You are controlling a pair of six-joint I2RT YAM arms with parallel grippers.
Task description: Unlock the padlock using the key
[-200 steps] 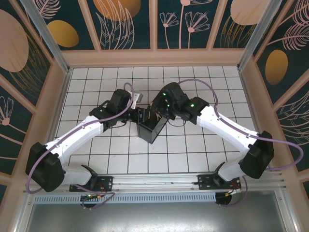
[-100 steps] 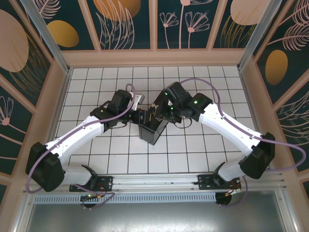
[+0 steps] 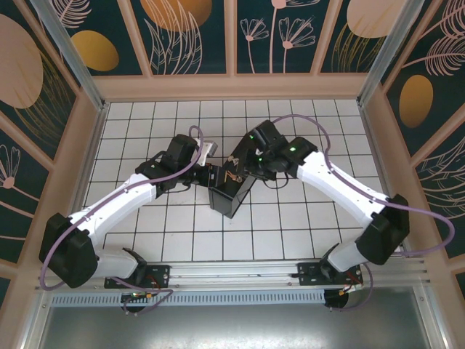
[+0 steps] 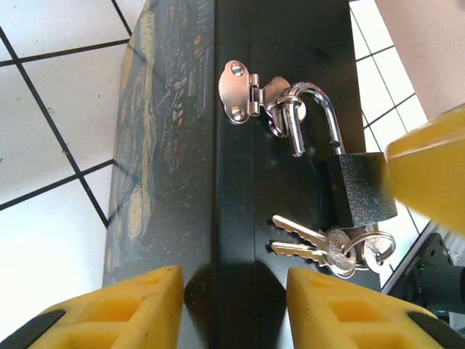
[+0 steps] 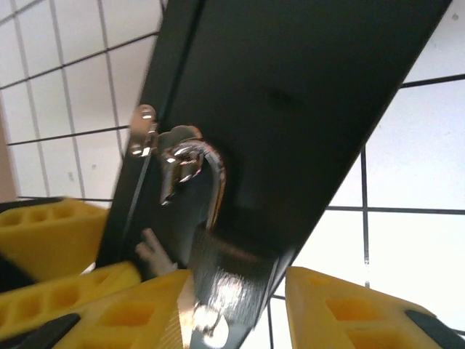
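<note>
My table (image 3: 145, 240) is white tile with dark grid lines; my black box (image 3: 229, 195) with its painted lid sits mid-table. My arms are bolted along its near edge.

White-shelled links with black joints and black bases. Purple cables looping along both arms. Small green lights on black wrist housings. Yellow ribbed fingers (image 4: 116, 309), black farther back, on each gripper.

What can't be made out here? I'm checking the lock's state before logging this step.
- Top external: the small dark-bodied steel padlock is too small, crowded by both claws.
- Left wrist: a blurred yellow finger covers the padlock's right side; the silver keys' keyhole end is unclear.
- Right wrist: the padlock body is blurred, its bottom cut off.
</note>
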